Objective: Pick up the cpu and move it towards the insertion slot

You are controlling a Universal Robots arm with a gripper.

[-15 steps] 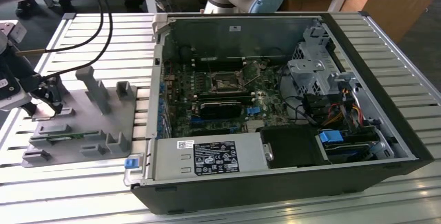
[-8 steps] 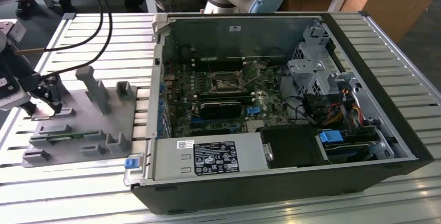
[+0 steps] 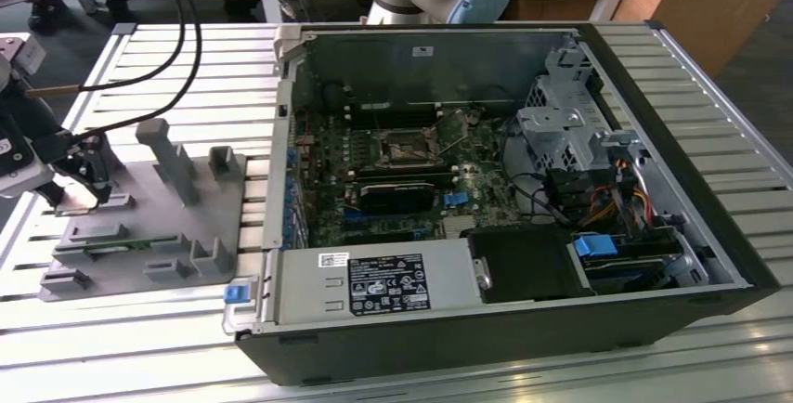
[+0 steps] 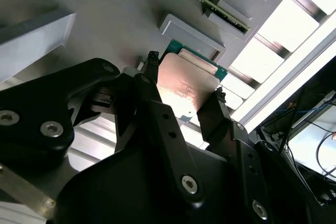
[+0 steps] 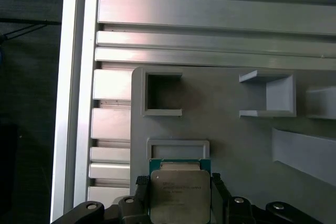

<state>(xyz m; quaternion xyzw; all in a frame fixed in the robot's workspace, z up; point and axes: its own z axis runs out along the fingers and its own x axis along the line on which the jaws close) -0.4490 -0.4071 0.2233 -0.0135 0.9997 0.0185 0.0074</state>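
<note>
Two black fingers (image 4: 152, 69) of the gripper (image 3: 89, 185), pointing down at the exterior view's left, clamp opposite edges of the cpu (image 5: 179, 195), flat and metal-face-up over the grey fixture (image 5: 220, 129), well apart from the insertion slot (image 3: 406, 150).

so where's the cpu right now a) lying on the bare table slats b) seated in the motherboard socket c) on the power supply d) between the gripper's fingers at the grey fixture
d: both wrist views show the cpu clamped by the gripper over the grey fixture, apart from the insertion slot inside the computer case.
</note>
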